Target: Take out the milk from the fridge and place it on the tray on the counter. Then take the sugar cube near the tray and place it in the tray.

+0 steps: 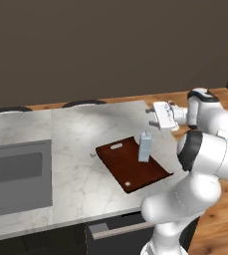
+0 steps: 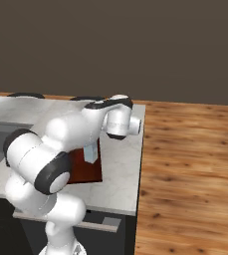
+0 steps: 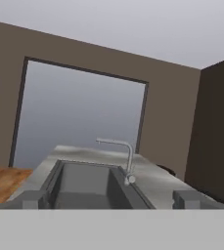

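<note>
Brown walls back a marbled surface (image 1: pixel 75 134) with a grey sink (image 1: pixel 16 174) set in at its left. On the surface lies the tray (image 1: pixel 130 167), and the milk (image 1: pixel 145 147) stands upright on its far right part. In the right base view the arm hides most of the tray, leaving 1 corner and the lower part of the milk visible. A tiny pale speck (image 1: pixel 92 155) just left of the tray may be the sugar cube, too small to tell for sure. The fingers (image 1: pixel 152 116) hover above the surface beyond the milk, spread wide and holding nothing. The hand view looks along the sink toward a faucet (image 3: pixel 121 156).
</note>
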